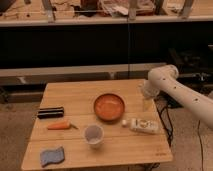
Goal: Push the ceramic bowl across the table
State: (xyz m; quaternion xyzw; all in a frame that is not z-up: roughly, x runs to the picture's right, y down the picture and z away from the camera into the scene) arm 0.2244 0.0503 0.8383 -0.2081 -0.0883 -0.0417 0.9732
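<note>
An orange ceramic bowl [109,106] sits upright near the middle of the wooden table [80,92]. My white arm reaches in from the right. My gripper [146,102] hangs at the table's right edge, a short way to the right of the bowl and apart from it.
A white cup [93,135] stands in front of the bowl. A white bottle [140,125] lies to the bowl's front right, below the gripper. A carrot [59,125], a black bar [50,112] and a blue sponge [52,156] lie on the left side. Shelving runs behind the table.
</note>
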